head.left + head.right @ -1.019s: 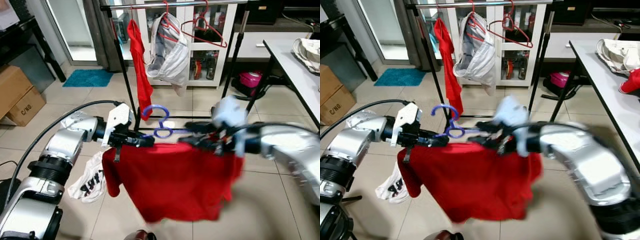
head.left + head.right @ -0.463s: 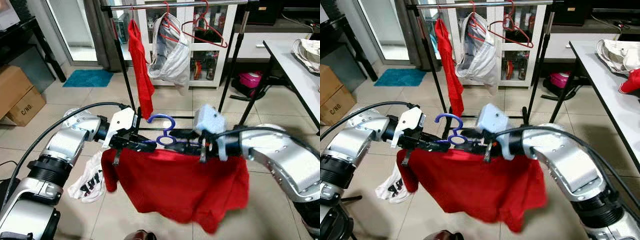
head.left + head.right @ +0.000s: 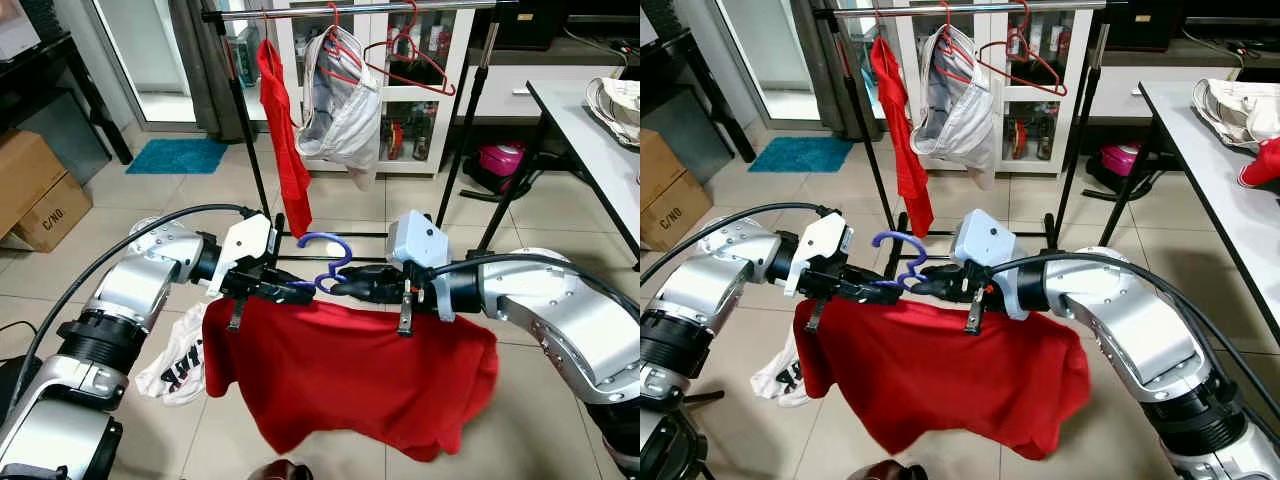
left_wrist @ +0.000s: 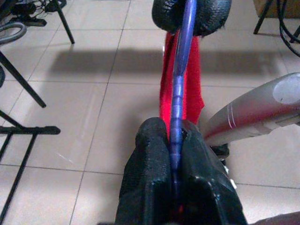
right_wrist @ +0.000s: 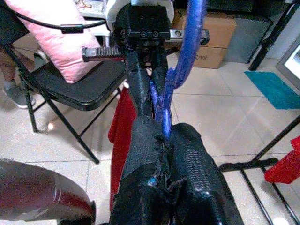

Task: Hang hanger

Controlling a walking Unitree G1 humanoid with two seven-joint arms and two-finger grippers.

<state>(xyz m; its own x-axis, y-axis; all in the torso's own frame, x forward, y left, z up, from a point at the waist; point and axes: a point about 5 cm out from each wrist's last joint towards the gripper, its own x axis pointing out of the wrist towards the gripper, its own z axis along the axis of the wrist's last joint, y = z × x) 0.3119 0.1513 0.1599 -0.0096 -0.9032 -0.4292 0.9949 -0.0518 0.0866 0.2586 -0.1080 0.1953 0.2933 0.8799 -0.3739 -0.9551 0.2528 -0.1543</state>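
Hands point(image 3: 290, 290) point(image 3: 345, 289) clamping blue hanger point(image 3: 325, 262), red shirt point(image 3: 350, 370) draped, rack point(image 3: 340, 10) beyond

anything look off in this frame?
Yes: a white printed garment lies crumpled on the floor below the left gripper. The red shirt droops unevenly from the blue hanger that both the left and right gripper clamp.

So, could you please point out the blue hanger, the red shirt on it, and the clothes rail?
blue hanger point(image 3: 322, 240): left eye view, top of its hook.
red shirt point(image 3: 350, 370): left eye view, middle of the cloth.
clothes rail point(image 3: 300, 11): left eye view, horizontal bar.
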